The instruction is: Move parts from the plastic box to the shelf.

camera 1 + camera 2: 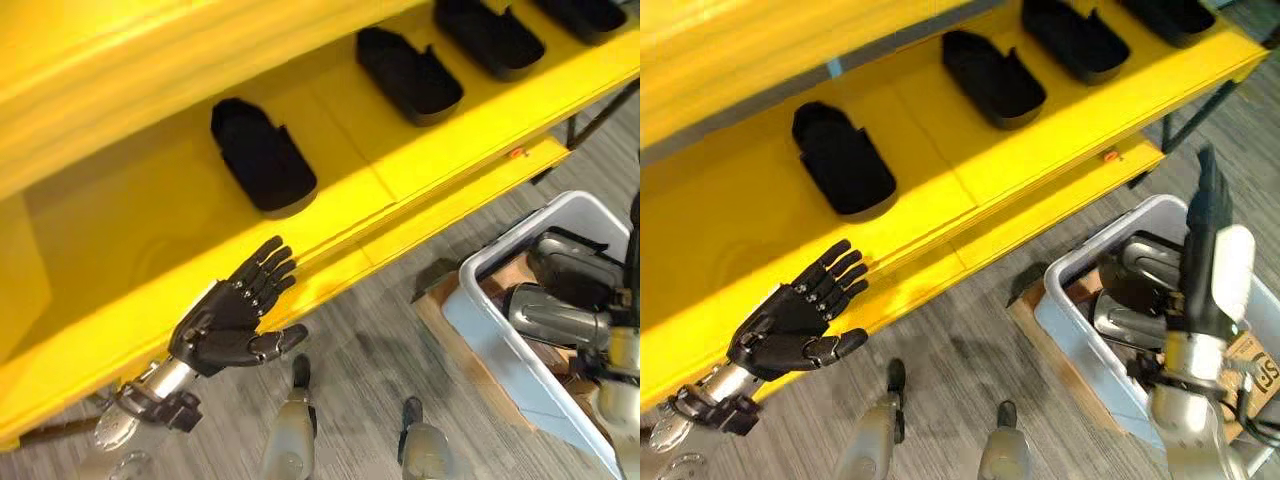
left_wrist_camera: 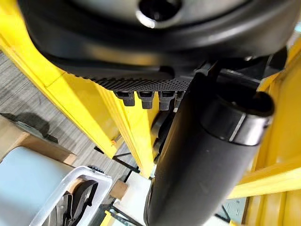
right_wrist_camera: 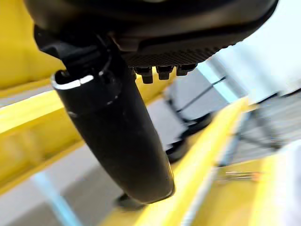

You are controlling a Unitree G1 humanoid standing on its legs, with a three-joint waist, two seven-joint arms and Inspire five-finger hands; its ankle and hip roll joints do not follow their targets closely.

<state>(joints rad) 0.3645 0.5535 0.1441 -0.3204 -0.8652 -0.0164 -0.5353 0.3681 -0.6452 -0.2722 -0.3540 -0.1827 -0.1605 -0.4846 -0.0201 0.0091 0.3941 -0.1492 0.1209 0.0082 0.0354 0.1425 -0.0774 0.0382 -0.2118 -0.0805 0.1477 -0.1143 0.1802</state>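
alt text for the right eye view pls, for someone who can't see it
A yellow shelf holds a row of black parts. The robot's left hand hangs open before the shelf edge, and its right hand is raised, fingers straight, over a white plastic box of parts on the floor.

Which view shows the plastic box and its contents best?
The right eye view: the plastic box shows with dark parts inside, behind the right hand. The left eye view crops it at the edge; the left wrist view catches a corner.

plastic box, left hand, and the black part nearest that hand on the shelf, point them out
plastic box (image 1: 1070, 262), right eye view, near rim corner
left hand (image 1: 222, 325), left eye view, palm
black part (image 1: 262, 156), left eye view, middle
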